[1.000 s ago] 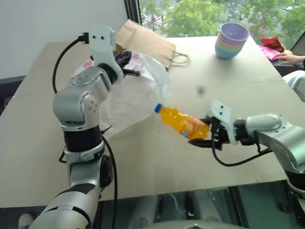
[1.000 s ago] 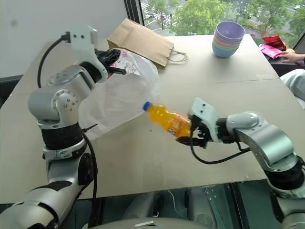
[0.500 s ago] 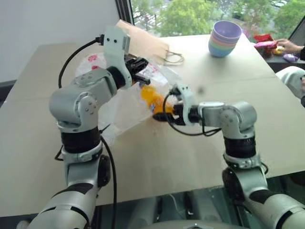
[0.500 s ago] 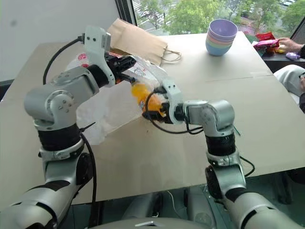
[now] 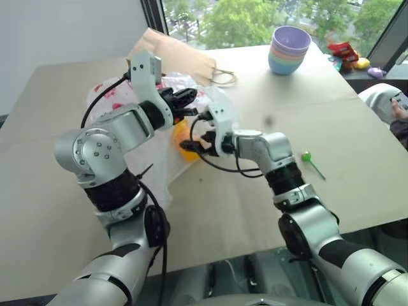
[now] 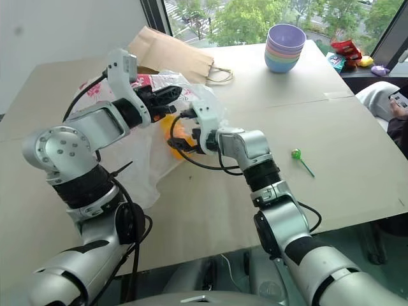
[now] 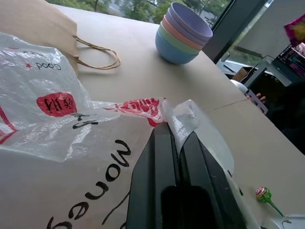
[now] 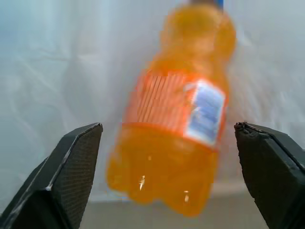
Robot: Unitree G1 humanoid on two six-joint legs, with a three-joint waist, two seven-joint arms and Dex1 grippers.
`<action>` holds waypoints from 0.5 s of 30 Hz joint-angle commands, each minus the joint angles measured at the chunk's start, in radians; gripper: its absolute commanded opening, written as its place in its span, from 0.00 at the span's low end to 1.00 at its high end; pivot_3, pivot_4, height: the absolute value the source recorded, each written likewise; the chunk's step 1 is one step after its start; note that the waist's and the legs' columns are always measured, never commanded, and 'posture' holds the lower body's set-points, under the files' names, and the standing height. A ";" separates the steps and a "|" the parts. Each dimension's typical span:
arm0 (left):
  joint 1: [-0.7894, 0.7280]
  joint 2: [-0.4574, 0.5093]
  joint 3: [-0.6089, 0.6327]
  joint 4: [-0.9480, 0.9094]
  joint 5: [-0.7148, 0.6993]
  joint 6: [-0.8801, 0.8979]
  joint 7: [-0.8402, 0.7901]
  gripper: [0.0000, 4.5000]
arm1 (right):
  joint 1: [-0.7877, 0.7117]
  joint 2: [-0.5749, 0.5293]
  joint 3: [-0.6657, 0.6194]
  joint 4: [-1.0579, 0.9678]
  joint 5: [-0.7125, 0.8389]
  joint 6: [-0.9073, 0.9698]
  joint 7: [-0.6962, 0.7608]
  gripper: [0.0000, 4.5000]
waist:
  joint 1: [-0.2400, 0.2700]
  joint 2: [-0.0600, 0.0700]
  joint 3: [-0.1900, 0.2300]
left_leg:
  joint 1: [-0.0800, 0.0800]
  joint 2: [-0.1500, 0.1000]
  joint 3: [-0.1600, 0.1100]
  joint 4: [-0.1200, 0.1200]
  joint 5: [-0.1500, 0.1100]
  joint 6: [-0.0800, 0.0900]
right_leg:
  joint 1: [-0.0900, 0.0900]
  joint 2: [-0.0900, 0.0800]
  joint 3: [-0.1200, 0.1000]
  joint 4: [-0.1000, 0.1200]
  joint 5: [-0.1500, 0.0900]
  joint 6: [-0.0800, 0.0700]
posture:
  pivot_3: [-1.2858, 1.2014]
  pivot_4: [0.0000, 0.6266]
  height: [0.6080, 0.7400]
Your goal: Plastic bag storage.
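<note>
The plastic bag (image 5: pixel 162 169), thin translucent white with red print, lies on the left of the table with its mouth raised. My left gripper (image 5: pixel 190 97) is shut on the bag's rim (image 7: pixel 171 112) and holds it up. An orange drink bottle (image 8: pixel 176 124) with a blue cap sits inside the bag, seen through the plastic (image 5: pixel 183 137). At the bag's mouth, just right of the bottle, my right gripper (image 5: pixel 195 135) is open. Its fingers (image 8: pixel 71 176) stand wide on either side of the bottle without touching it.
A brown paper bag (image 5: pixel 185 54) with a twine handle lies behind the plastic bag. A stack of pastel bowls (image 5: pixel 288 50) stands far right. A green lollipop (image 5: pixel 306 156) lies right of my right arm. Snack packets (image 5: pixel 347 51) and a person's arm (image 5: pixel 392 105) are at the right edge.
My right gripper carried the orange bottle leftward into the bag's mouth and opened, releasing it inside. My left gripper kept hold of the rim. The camera view has swung.
</note>
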 commanded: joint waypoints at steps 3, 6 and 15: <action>-0.022 -0.012 0.065 0.000 -0.004 -0.004 0.041 0.00 | 0.061 -0.131 0.003 -0.285 0.095 0.091 0.131 0.98 | 0.007 0.000 0.000 | 0.000 0.000 -0.002 0.000 0.000 0.000 | 0.000 0.000 -0.001 0.000 0.000 0.000 | 0.52 0.24 1.00; -0.026 -0.012 0.075 0.019 -0.006 -0.017 0.048 0.00 | 0.135 -0.267 0.024 -0.473 0.120 0.141 0.181 0.98 | 0.016 0.000 0.000 | 0.000 -0.003 -0.004 0.001 0.000 0.000 | 0.002 -0.002 -0.003 -0.001 0.000 0.000 | 0.52 0.24 1.00; -0.028 0.019 0.042 0.100 0.000 -0.108 0.043 0.00 | 0.338 -0.688 -0.150 -1.086 0.317 0.357 0.219 0.98 | 0.035 0.000 0.000 | 0.000 -0.005 -0.009 0.000 0.000 0.000 | 0.001 -0.002 -0.002 0.000 0.000 0.000 | 0.52 0.24 1.00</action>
